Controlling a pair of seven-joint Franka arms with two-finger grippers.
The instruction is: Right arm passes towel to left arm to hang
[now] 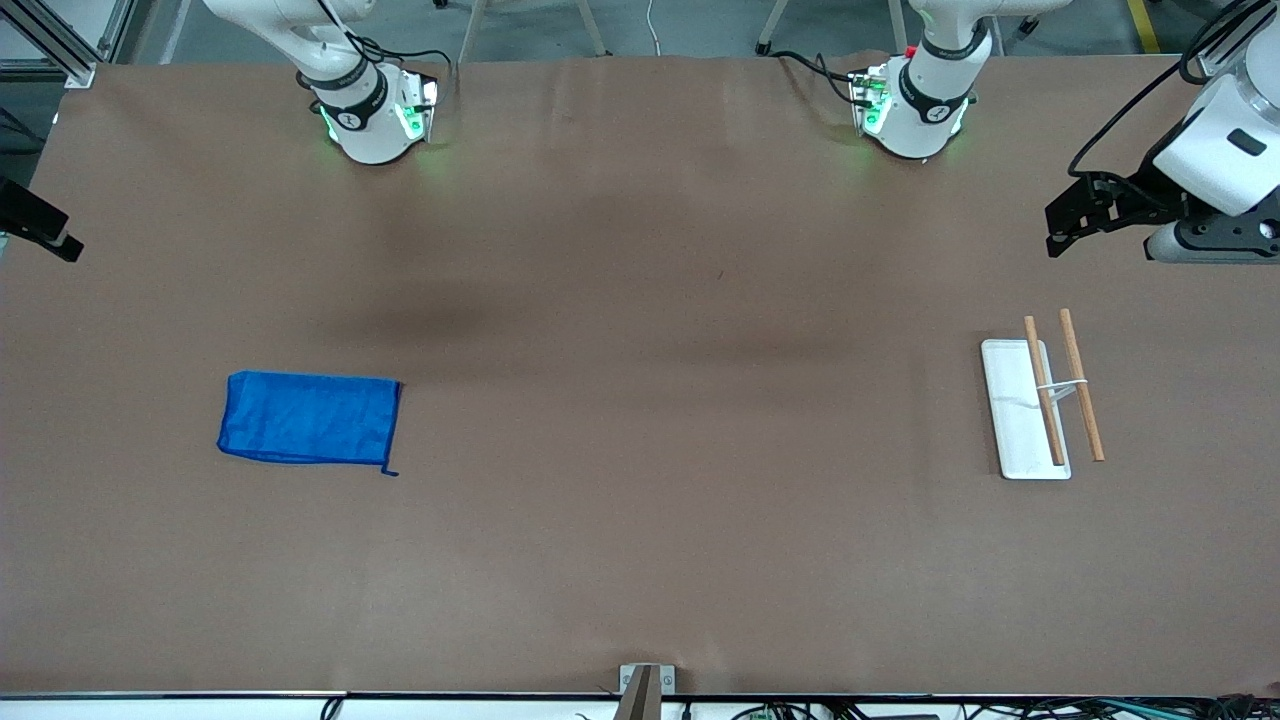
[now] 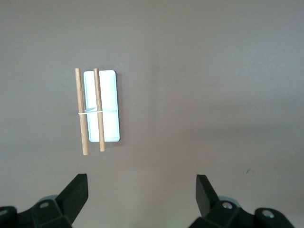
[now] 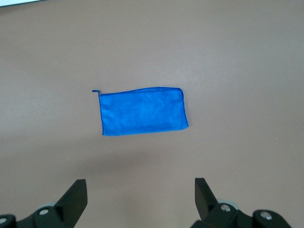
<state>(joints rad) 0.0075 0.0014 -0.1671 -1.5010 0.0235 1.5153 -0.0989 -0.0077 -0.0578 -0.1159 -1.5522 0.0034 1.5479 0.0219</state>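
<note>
The bright blue towel (image 1: 310, 418) lies flat on the brown table toward the right arm's end, with a loose thread (image 1: 390, 470) at one corner. It also shows in the right wrist view (image 3: 142, 111). My right gripper (image 3: 141, 192) is open and empty, high over the table and apart from the towel; only its black tip (image 1: 45, 232) shows at the front view's edge. My left gripper (image 1: 1062, 232) is open and empty in the air at the left arm's end, also seen in the left wrist view (image 2: 142, 190).
A white flat tray (image 1: 1012, 430) with two wooden rods (image 1: 1043, 390) joined by a white band lies toward the left arm's end; it also shows in the left wrist view (image 2: 108, 95). The two arm bases (image 1: 372, 115) stand along the table's edge farthest from the front camera.
</note>
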